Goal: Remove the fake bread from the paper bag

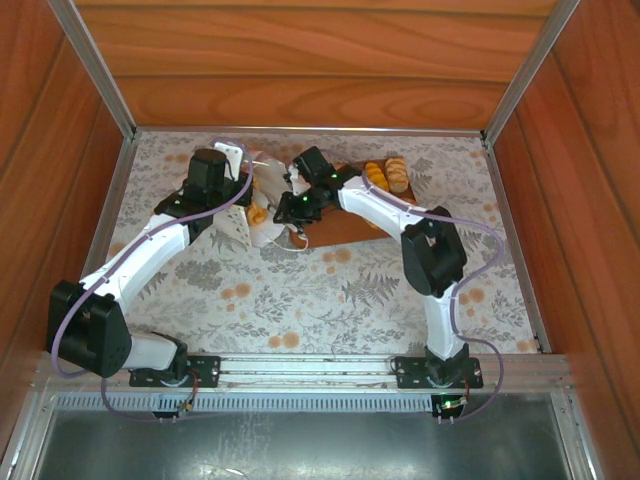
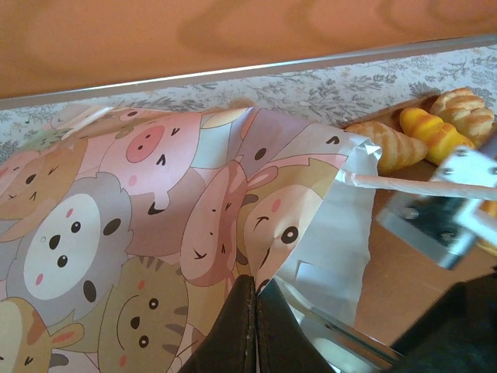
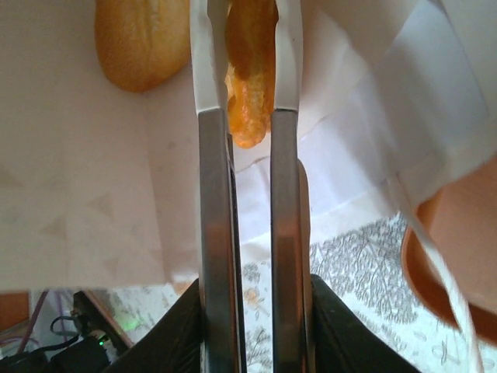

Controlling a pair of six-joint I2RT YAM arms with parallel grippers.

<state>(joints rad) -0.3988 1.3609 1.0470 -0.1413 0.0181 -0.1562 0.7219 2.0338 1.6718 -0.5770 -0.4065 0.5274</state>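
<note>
Right end effector (image 3: 247,47) of mine pinches a glossy orange toy bread (image 3: 247,124) inside the cartoon-animal paper bag (image 2: 155,202) at 11 o'clock on the table (image 1: 400,290). My left end effector (image 2: 255,311) is pressed together, seemingly on the bag's edge. Four golden rolls (image 2: 388,144) already lie out at 1 o'clock; a tan oval loaf (image 3: 136,47) is left inside.

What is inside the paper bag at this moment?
An orange bread sits between the right gripper's closed fingers, and a tan loaf lies beside it against the white inner wall. The paper bag's sides hide anything deeper.
</note>
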